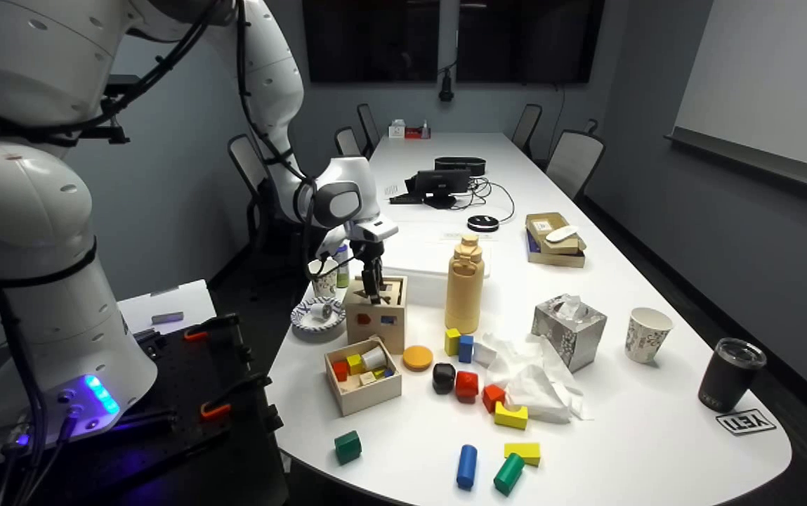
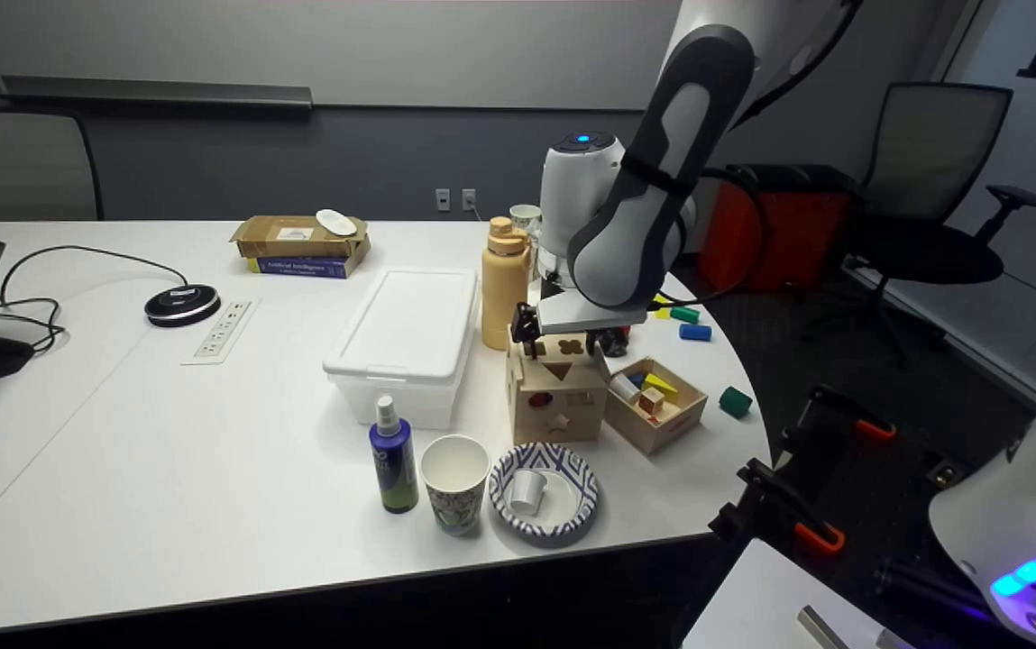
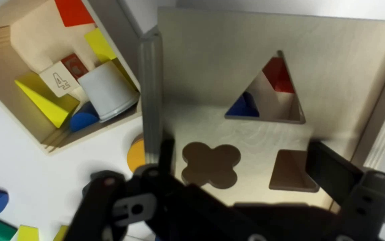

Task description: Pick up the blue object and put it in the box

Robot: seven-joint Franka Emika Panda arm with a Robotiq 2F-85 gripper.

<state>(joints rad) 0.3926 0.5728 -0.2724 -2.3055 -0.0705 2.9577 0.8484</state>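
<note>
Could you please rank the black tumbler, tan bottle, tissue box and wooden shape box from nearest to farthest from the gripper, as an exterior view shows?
From the gripper, in an exterior view:
1. Wooden shape box: beneath it.
2. Tan bottle: right of it.
3. Tissue box: farther right.
4. Black tumbler: farthest right.

Franka Emika Panda arm (image 1: pixel 270 77), shelled in white and cabled in black
The rounded links (image 1: pixel 24 190) are dotted with small oval recesses (image 1: pixel 37 24), inset with dark grey panels (image 2: pixel 729 63) and girded by black straps (image 2: pixel 655 174). Black cables (image 1: pixel 241 56) are strung outside. The base (image 1: pixel 80 351) is marked by a strip of blue lights (image 1: pixel 101 395), a dark round cap (image 2: pixel 582 141) by a smaller blue glow. The black pincer (image 3: pixel 242 147) is built of angular linkages (image 3: pixel 192 214), with a grey bracket (image 3: pixel 128 208), round screw heads (image 3: pixel 256 237) and flat-faced pads (image 3: pixel 331 170).
</note>
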